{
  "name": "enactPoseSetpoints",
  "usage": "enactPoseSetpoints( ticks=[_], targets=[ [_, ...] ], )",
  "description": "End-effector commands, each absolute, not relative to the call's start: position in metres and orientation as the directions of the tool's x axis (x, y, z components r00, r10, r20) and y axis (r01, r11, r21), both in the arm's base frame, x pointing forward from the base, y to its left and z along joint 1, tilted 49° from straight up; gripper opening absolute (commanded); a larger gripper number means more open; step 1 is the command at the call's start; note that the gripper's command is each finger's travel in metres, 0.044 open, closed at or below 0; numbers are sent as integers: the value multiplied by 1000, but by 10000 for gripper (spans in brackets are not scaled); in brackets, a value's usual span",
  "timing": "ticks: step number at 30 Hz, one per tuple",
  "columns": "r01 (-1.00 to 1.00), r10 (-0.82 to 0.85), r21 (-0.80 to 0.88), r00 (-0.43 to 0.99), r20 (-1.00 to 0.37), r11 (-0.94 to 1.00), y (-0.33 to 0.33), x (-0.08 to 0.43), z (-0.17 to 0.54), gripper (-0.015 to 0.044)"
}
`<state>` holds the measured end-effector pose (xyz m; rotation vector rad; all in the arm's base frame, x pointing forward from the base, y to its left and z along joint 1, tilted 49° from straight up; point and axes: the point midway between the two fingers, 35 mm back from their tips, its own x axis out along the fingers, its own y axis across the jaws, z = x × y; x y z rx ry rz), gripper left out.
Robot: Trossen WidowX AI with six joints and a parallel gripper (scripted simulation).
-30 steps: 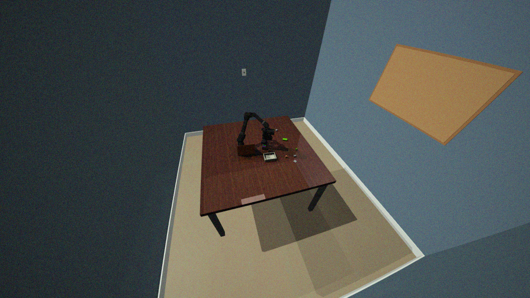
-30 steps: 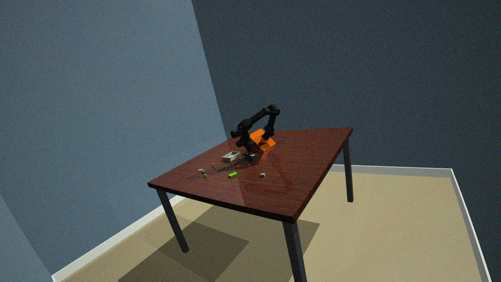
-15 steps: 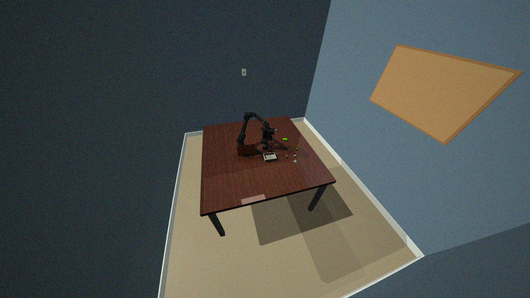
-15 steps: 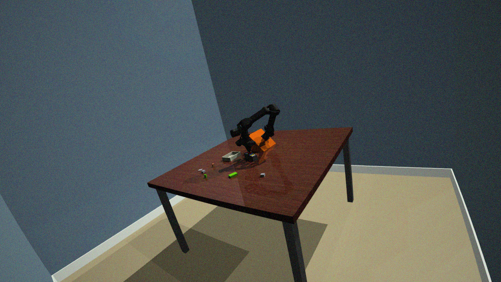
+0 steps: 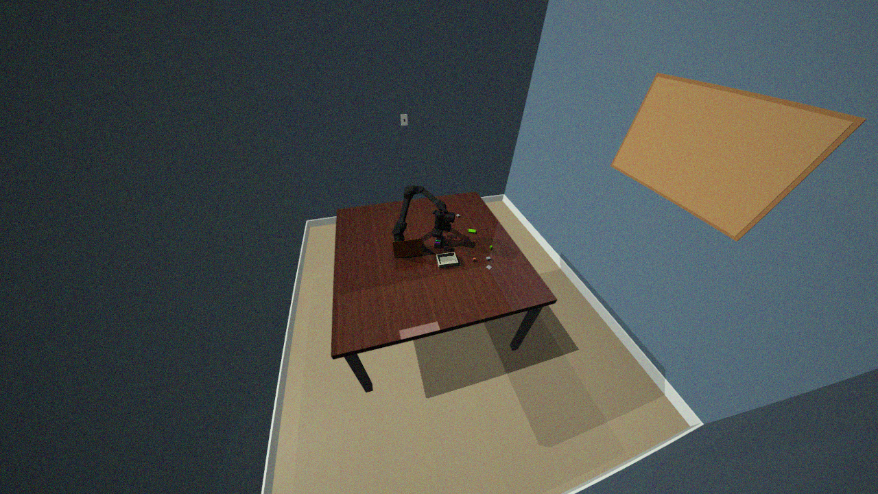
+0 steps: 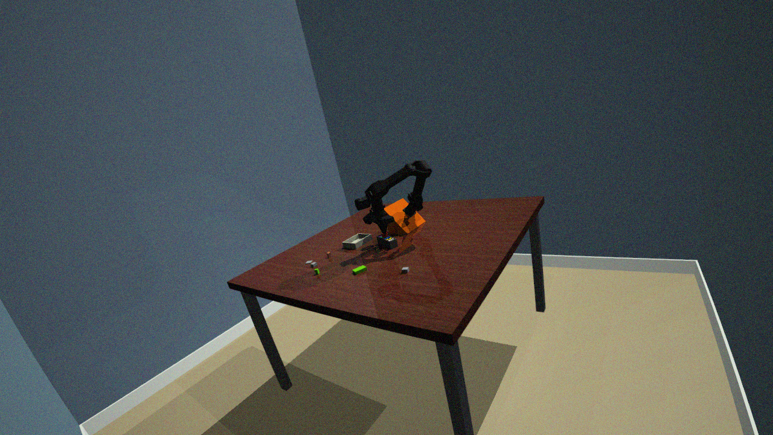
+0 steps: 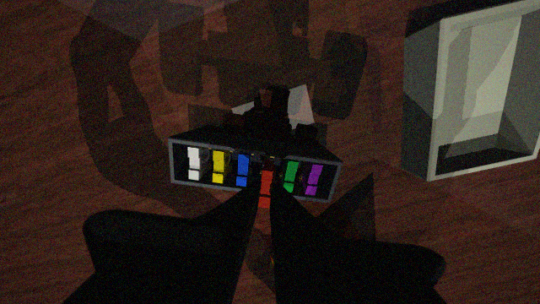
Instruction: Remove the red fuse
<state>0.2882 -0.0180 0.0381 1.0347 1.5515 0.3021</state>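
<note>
While the hand (image 7: 265, 186) is pinched tight on the red fuse (image 7: 266, 182), the margins on either side are thin. In the wrist view the two dark fingers converge on the fuse from below, and their tips sit just beside the blue fuse (image 7: 242, 169) on one side and the green fuse (image 7: 290, 175) on the other. Whether they are touching those neighbours cannot be told.

The red fuse appears to stand slightly proud of its row in the fuse block (image 7: 177, 162), though whether its lower end is free of the slot is hidden by the fingers.

Risks, as judged from here:
- Any sideways drift before the fuse is fully out would drag a finger or the fuse across the blue or green one, or against the block's rim.
- A tilted pull could bind the fuse in its slot and lift or shift the block.
- The grip covers little of the fuse; a jerk might let it slip and drop back among the others.

Further out along the row are the yellow fuse (image 7: 218, 165), white fuse (image 7: 193, 162) and purple fuse (image 7: 314, 179). The tray (image 7: 434, 105) sits on the desk (image 7: 63, 236) near the block, off the purple end. A low sideways carry toward it would pass over the green and purple fuses, so height first seems the safer order.
</note>
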Motion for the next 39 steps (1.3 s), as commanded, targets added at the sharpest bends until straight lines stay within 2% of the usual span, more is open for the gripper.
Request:
enactPoseSetpoints(
  ticks=[1,39],
  targets=[
    [431,739,692,82,-669,579,-20,289,40,0],
    [434,740,692,81,-668,577,-44,286,62,0]
  ],
)
